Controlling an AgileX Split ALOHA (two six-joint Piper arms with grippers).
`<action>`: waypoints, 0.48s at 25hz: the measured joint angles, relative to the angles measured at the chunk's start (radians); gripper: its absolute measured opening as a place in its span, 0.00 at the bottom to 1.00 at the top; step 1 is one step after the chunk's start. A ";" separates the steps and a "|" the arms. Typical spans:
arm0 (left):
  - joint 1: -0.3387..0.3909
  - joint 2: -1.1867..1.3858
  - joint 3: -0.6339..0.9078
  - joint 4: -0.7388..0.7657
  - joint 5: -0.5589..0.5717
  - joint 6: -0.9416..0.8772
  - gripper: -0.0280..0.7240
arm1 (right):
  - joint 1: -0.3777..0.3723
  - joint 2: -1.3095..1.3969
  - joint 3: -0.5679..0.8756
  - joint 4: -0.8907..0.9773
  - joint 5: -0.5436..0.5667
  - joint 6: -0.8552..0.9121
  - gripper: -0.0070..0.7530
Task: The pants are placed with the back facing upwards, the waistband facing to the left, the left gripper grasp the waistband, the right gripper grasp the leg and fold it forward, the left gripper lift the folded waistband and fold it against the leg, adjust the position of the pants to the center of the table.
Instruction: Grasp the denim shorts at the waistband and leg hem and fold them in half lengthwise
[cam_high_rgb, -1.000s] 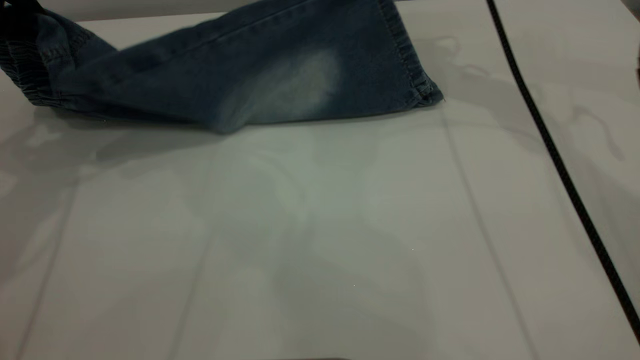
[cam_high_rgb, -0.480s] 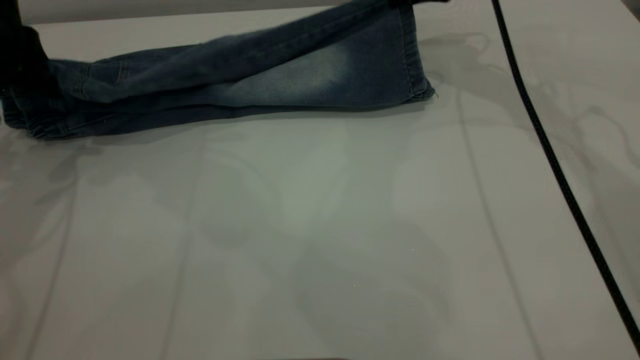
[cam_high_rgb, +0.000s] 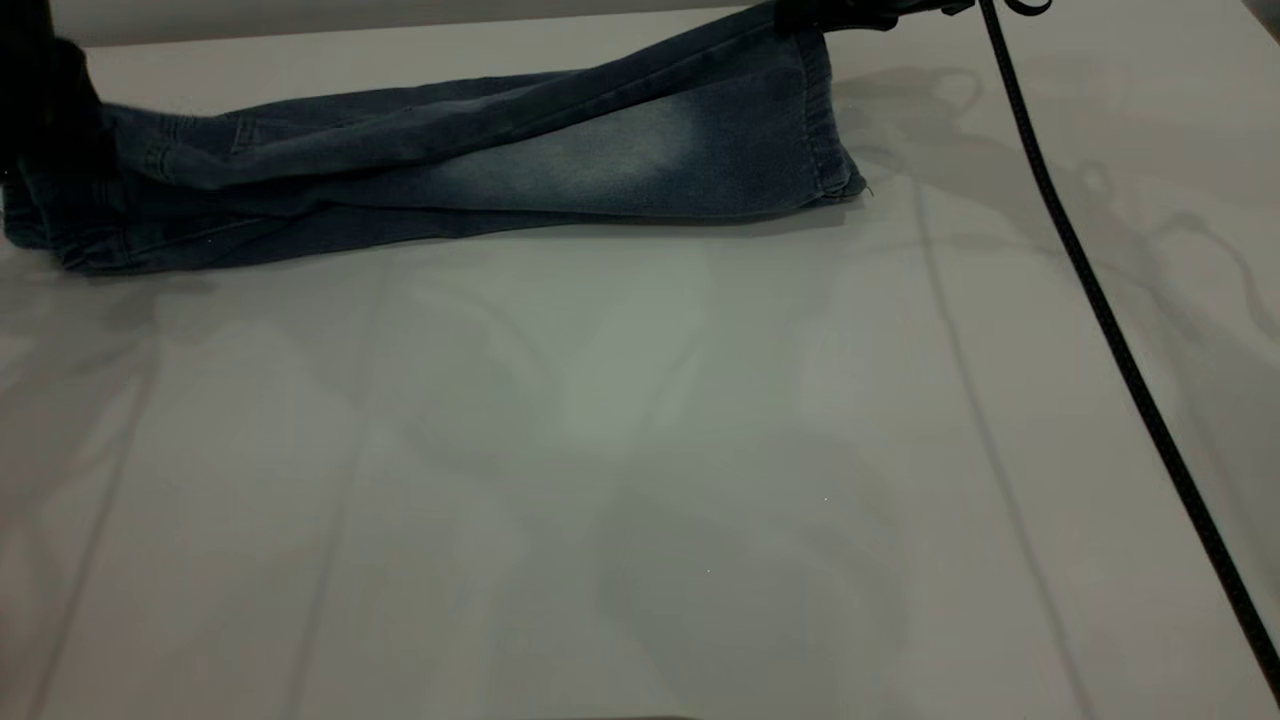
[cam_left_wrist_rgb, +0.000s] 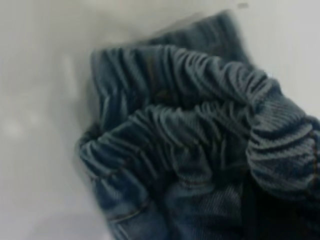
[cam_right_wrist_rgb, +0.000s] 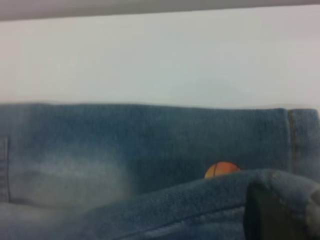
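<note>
Bare white surface (cam_high_rgb: 640, 480) in front. Beyond, pants (cam_high_rgb: 450, 170) folded lengthwise at the far edge, leg (cam_high_rgb: 640, 150) nearly down. Right pincer (cam_high_rgb: 830, 12) clamped on the hem, left pincer (cam_high_rgb: 45, 100) pinching the waistband (cam_left_wrist_rgb: 190, 130). Next, probably: release the leg, carry the waistband across.

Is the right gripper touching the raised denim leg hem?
Touching. The right wrist view shows the right gripper's black finger pressed into the blue denim leg.

Pants (cam_high_rgb: 450, 170) lie along the far edge of the surface (cam_high_rgb: 640, 450), waistband (cam_high_rgb: 60, 230) at left, leg (cam_high_rgb: 700, 150) extending right; a cable (cam_high_rgb: 1100, 300) runs down the right side.
</note>
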 joint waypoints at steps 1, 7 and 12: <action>0.000 0.000 -0.010 0.027 0.000 0.000 0.25 | 0.000 0.000 0.000 0.006 0.001 0.009 0.06; 0.000 0.030 -0.044 0.069 -0.007 -0.029 0.57 | 0.000 0.000 0.000 0.023 0.034 0.033 0.13; 0.000 0.058 -0.044 0.068 -0.018 -0.166 0.79 | 0.000 0.000 0.000 0.026 0.060 0.101 0.34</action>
